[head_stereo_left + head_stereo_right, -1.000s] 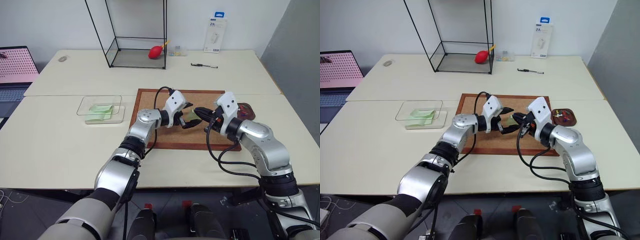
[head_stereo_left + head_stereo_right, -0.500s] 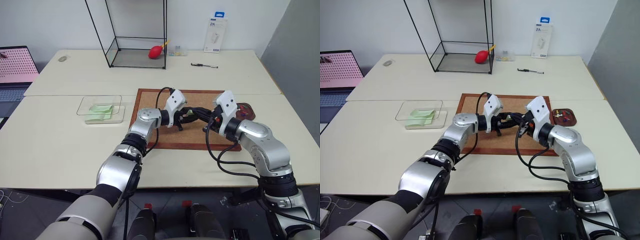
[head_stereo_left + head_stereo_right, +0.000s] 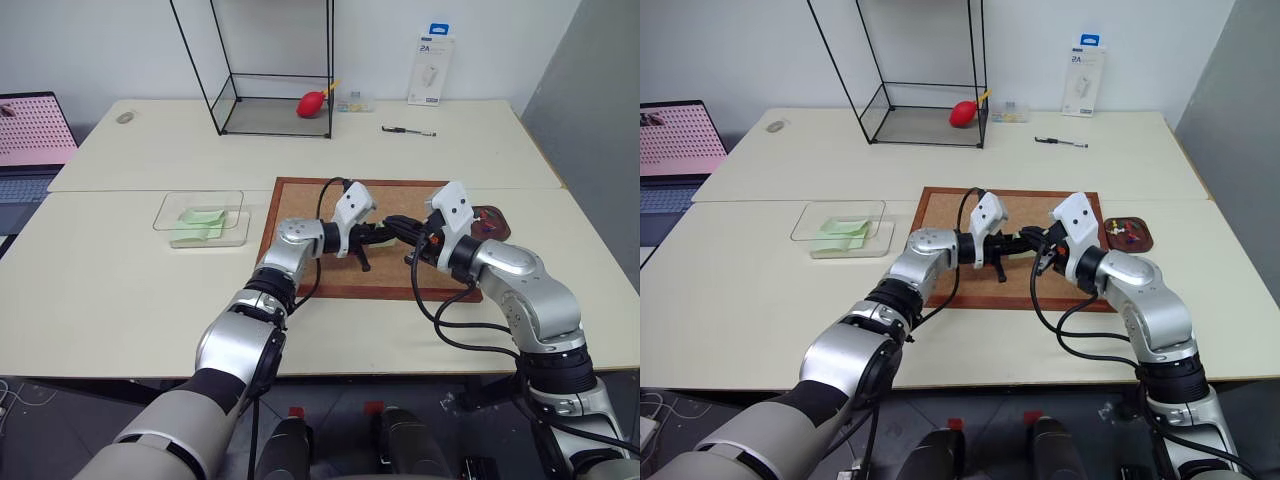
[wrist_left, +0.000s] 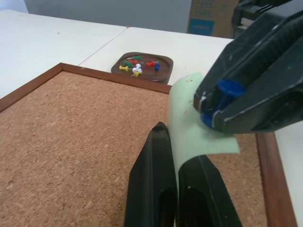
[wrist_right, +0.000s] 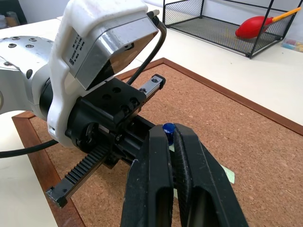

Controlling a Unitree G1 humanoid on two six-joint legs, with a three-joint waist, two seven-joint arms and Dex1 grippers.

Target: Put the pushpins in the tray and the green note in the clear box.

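Your left tool (image 4: 177, 156) was clenched on the lower edge of the green note (image 4: 189, 120), which stood upright above the cork board (image 3: 300, 215), clear of its surface. Your right tool (image 5: 173, 142) was clenched on a blue-headed pushpin (image 5: 168, 127) stuck through the same note, so both tools met over the middle of the board. The tray (image 4: 163, 61) sat on the worktop (image 3: 120, 290) just past the board's far right corner and held several coloured pushpins (image 4: 135, 68). The clear box (image 3: 200, 218) lay on the worktop to the left of the board, well apart from both tools, with green paper inside.
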